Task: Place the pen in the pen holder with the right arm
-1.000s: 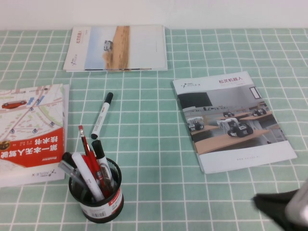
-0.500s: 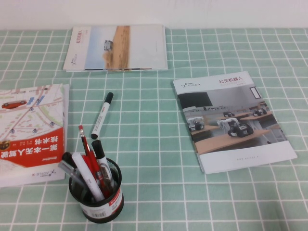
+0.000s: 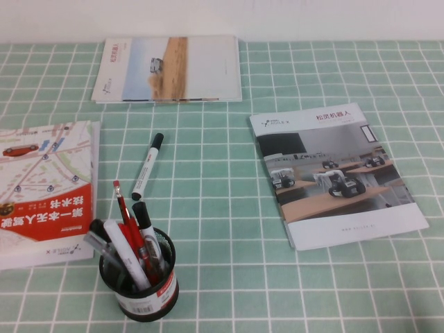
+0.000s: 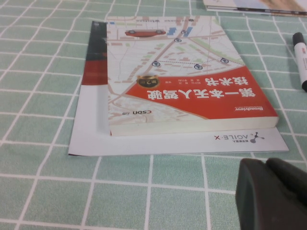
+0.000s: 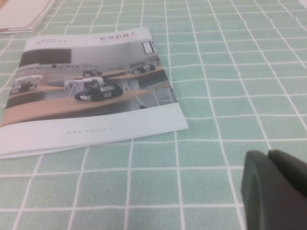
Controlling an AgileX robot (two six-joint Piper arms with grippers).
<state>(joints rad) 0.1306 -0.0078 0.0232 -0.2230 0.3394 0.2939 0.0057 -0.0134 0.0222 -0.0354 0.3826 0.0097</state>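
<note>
The black wire-mesh pen holder (image 3: 139, 291) stands at the front left of the table. Several pens stick out of it, among them red pens and an all-white pen (image 3: 125, 251) that leans inside the cup. Neither arm shows in the high view. My left gripper (image 4: 266, 165) shows only in the left wrist view, low over the cloth in front of the red-and-white book, fingers closed together and empty. My right gripper (image 5: 267, 155) shows only in the right wrist view, low over the cloth near the robot brochure, closed and empty.
A white marker with black cap (image 3: 147, 166) lies on the cloth behind the cup, and shows in the left wrist view (image 4: 300, 60). A red-and-white book (image 3: 41, 187) lies left, a brochure (image 3: 170, 69) at the back, a robot brochure (image 3: 336, 173) right.
The right arm, seen at the bottom right edge of the high view one second ago, has drawn back out of that view. Nothing else has moved.
</note>
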